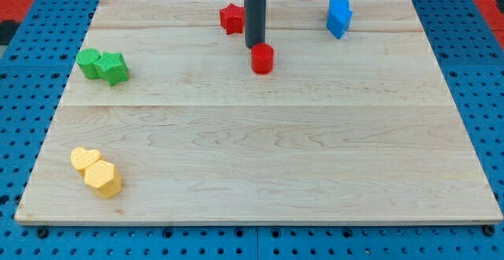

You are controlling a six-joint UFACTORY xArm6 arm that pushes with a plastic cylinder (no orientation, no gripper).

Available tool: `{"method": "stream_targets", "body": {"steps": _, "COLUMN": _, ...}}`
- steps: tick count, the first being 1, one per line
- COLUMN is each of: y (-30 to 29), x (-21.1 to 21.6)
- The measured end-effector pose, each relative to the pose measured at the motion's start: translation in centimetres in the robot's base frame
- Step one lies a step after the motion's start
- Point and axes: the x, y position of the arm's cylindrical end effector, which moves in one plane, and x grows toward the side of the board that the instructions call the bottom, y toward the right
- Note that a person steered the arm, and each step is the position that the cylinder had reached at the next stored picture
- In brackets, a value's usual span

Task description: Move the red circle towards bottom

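The red circle [262, 58] is a small red cylinder on the wooden board [260, 150], near the view's top centre. My tip [254, 46] stands just above and slightly left of it in the view, touching or almost touching its upper edge. The dark rod rises straight up out of the view's top.
A red star-like block [231, 18] lies left of the rod near the top edge. A blue block [339, 17] sits at the top right. Two green blocks [103, 65] lie at the left. Two yellow blocks [96, 171] lie at the bottom left.
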Motion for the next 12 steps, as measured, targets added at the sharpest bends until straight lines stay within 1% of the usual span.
{"method": "stream_targets", "body": {"steps": 1, "y": 1.3, "x": 2.4}}
{"method": "stream_targets", "body": {"steps": 2, "y": 4.5, "x": 1.8}}
{"method": "stream_targets", "body": {"steps": 3, "y": 5.9, "x": 5.8}}
{"method": "stream_targets", "body": {"steps": 5, "y": 2.9, "x": 2.3}}
{"method": "stream_targets", "body": {"steps": 6, "y": -1.2, "x": 8.0}}
{"method": "stream_targets", "body": {"steps": 7, "y": -2.5, "x": 13.2}}
{"method": "stream_targets", "body": {"steps": 8, "y": -1.9, "x": 15.9}}
{"method": "stream_targets", "body": {"steps": 9, "y": -2.3, "x": 12.4}}
{"method": "stream_targets", "body": {"steps": 10, "y": -4.4, "x": 11.8}}
{"method": "stream_targets", "body": {"steps": 11, "y": -7.4, "x": 14.8}}
{"method": "stream_targets", "body": {"steps": 12, "y": -6.2, "x": 19.2}}
